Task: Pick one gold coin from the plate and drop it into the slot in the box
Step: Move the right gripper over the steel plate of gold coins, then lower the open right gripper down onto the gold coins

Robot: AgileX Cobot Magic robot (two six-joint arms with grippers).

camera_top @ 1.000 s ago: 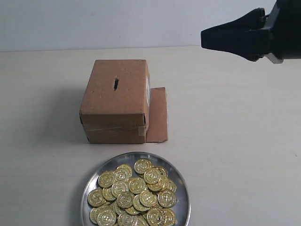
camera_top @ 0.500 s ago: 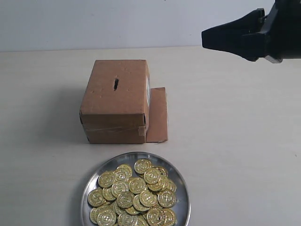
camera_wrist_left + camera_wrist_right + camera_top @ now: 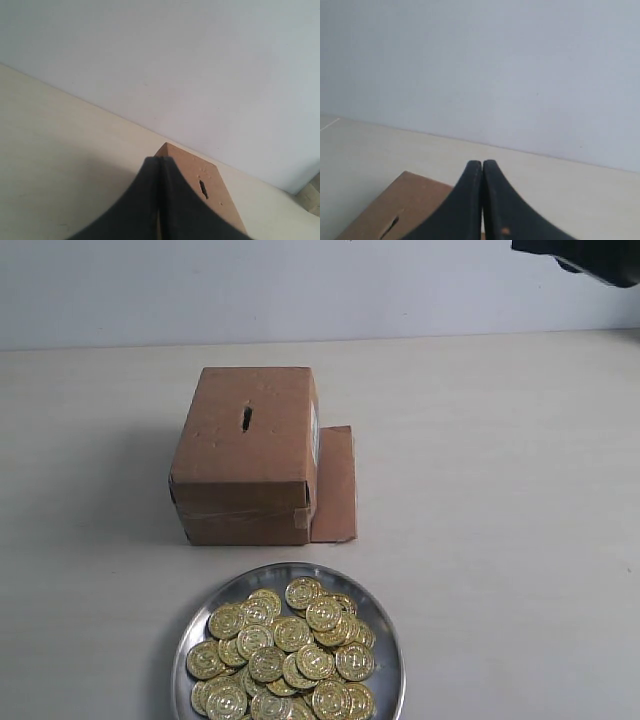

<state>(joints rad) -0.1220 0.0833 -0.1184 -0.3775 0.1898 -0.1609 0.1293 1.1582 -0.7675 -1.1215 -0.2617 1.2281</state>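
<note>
I'm holding my right tool (image 3: 482, 163) up high, pinched completely closed with nothing caught in it. In the exterior view only a dark sliver of it is showing at the top right corner. My left tool (image 3: 159, 159) is also sitting closed and empty, looking out over the box (image 3: 245, 455).

That brown cardboard box is standing on the pale surface (image 3: 500, 500), its slot (image 3: 246, 419) facing up in the top panel. Tape (image 3: 240, 512) is running along its front seam, and a loose flap (image 3: 335, 485) is lying flat against its right side.

Just in front of the box, nearer the camera, the silver plate (image 3: 345, 585) is sitting heaped with gold coins (image 3: 285, 650), well apart from my right tool.
</note>
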